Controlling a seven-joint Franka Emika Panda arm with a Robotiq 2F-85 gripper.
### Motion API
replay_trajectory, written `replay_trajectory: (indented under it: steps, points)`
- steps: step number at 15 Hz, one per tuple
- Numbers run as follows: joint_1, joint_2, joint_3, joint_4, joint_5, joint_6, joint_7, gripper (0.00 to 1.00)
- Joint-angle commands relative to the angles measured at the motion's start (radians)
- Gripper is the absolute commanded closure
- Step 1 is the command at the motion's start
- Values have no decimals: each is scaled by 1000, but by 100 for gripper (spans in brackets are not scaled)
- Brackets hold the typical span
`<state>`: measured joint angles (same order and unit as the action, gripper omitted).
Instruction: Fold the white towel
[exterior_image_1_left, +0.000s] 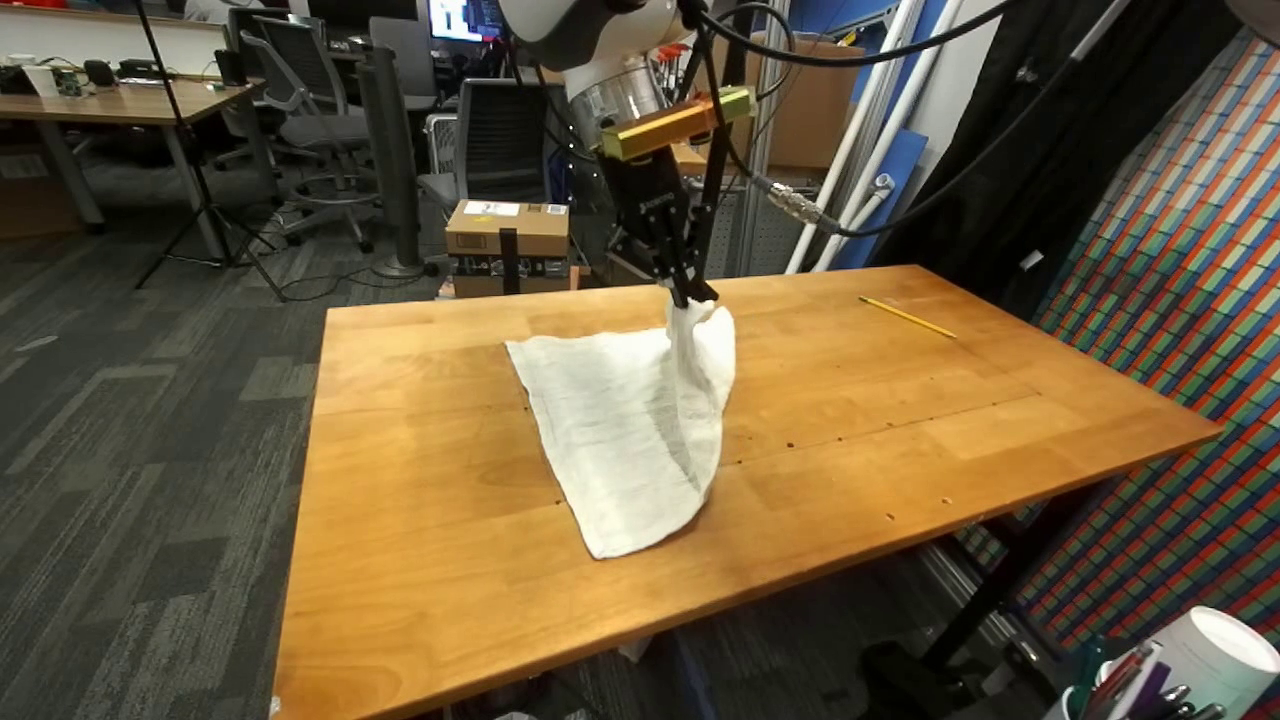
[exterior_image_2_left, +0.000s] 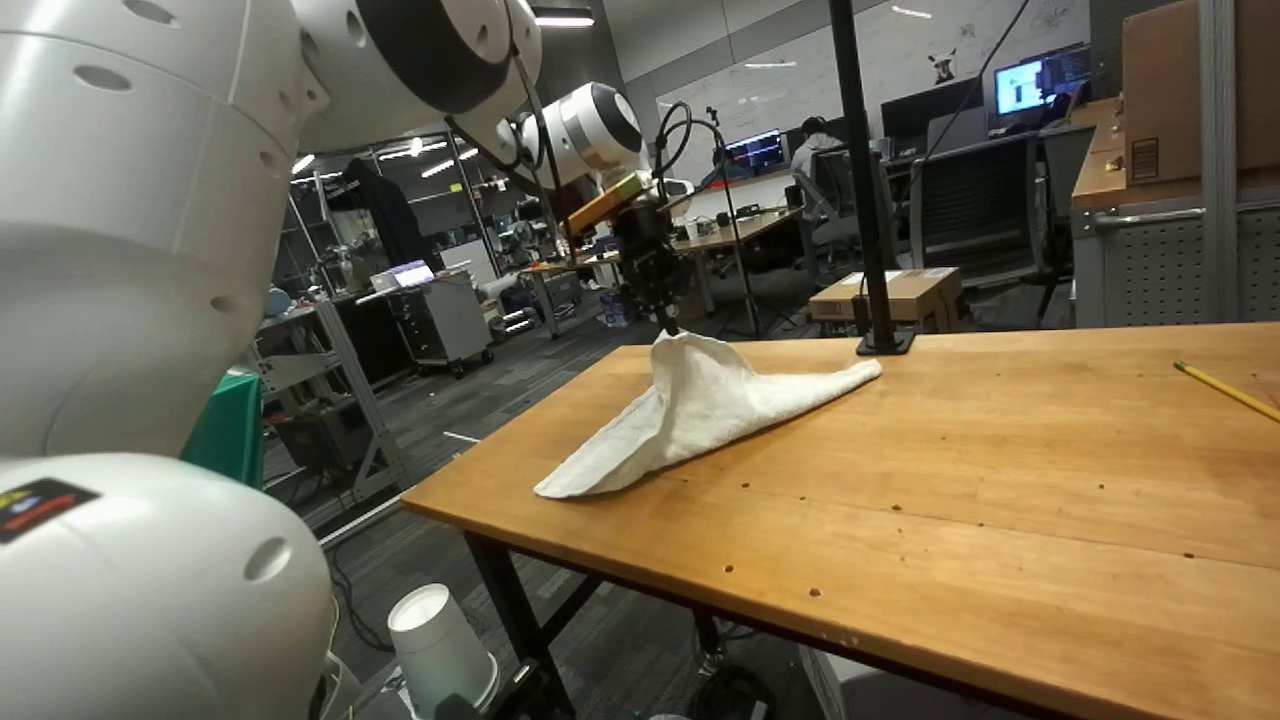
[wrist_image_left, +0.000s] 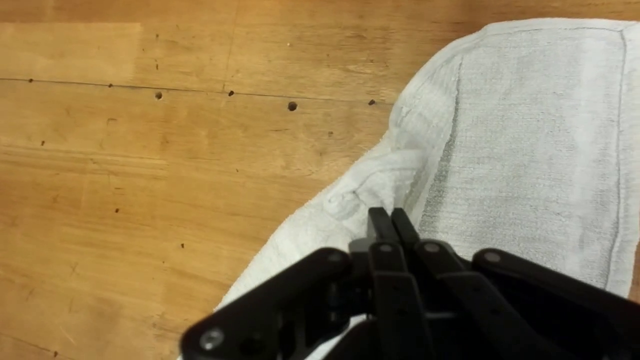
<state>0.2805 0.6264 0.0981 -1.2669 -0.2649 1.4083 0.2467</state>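
A white towel (exterior_image_1_left: 600, 420) lies partly flat on the wooden table, with one edge lifted. It also shows in an exterior view (exterior_image_2_left: 705, 405), where the lifted part peaks at the fingertips and the rest slopes down to the table. My gripper (exterior_image_1_left: 690, 300) points down at that peak and is shut on the towel's edge. It also shows in an exterior view (exterior_image_2_left: 668, 328). In the wrist view the fingertips (wrist_image_left: 390, 210) are nearly together over bunched cloth, and the towel (wrist_image_left: 535, 150) spreads out to the right. The pinched cloth between the fingers is mostly hidden.
The wooden table (exterior_image_1_left: 420, 450) carries a yellow pencil (exterior_image_1_left: 908, 317) toward its far right, also in an exterior view (exterior_image_2_left: 1230, 391). A black post (exterior_image_2_left: 866, 200) stands at the table's edge. Cardboard boxes (exterior_image_1_left: 508, 245) stand beyond the back edge. A cable (exterior_image_1_left: 930, 220) hangs beside the arm.
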Motion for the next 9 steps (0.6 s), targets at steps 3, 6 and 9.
replay_trajectory:
  steps: [3, 6, 9]
  points:
    - [35, 87, -12, 206, 6, -135, -26, 100]
    - [62, 130, -13, 293, -3, -190, -33, 100]
    - [87, 173, -8, 371, -3, -211, -71, 100]
